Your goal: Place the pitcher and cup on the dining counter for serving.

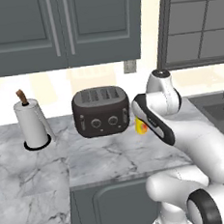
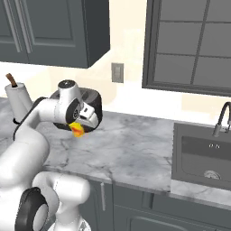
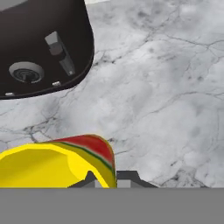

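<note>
On the grey-veined marble counter (image 1: 113,155), just right of the rounded black toaster (image 1: 101,111), a small opaque yellow cup (image 3: 52,164) with a red mark sits at the gripper (image 3: 109,179). The dark finger tips are closed on the cup's wall, one each side. A white paper towel roll (image 1: 31,124) stands upright well to the left

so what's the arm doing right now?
The gripper is shut on the yellow cup at its rim, right beside the black toaster on the marble counter. In the base views the cup shows as a yellow-and-red patch just past the arm. Whether it is lifted off the counter, I can't tell. A paper towel roll stands left of the toaster, and a sink lies to the right.
</note>
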Motion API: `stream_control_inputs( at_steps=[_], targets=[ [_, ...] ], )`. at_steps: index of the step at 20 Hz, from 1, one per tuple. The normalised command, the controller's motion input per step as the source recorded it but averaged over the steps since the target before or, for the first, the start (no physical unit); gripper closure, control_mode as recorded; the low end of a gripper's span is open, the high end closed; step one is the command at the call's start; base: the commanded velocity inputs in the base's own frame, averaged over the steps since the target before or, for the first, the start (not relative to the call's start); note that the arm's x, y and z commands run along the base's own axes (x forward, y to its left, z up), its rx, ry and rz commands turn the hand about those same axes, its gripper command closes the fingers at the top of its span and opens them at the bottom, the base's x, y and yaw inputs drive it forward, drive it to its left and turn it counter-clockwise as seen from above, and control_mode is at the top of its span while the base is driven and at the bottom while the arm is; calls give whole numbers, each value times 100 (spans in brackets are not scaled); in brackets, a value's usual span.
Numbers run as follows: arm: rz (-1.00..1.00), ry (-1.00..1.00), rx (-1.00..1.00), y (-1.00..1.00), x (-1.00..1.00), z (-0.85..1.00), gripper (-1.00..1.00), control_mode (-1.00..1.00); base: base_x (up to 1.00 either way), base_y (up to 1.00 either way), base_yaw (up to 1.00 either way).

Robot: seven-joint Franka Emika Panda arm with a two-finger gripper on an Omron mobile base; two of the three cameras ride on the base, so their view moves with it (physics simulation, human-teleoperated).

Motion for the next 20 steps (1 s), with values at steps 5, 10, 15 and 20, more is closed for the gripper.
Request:
stream_control_inputs(
  at_steps=[5,10,15,20],
  targets=[
    [0,-1,0,0,-9,0,100,100,-20,0,0],
    [0,0,0,0,0,0,100,100,-50,0,-10],
    [0,0,0,0,0,0,100,100,-59,-13,-45],
    [0,0,0,0,0,0,100,100,-38,-20,-61]
  ],
)
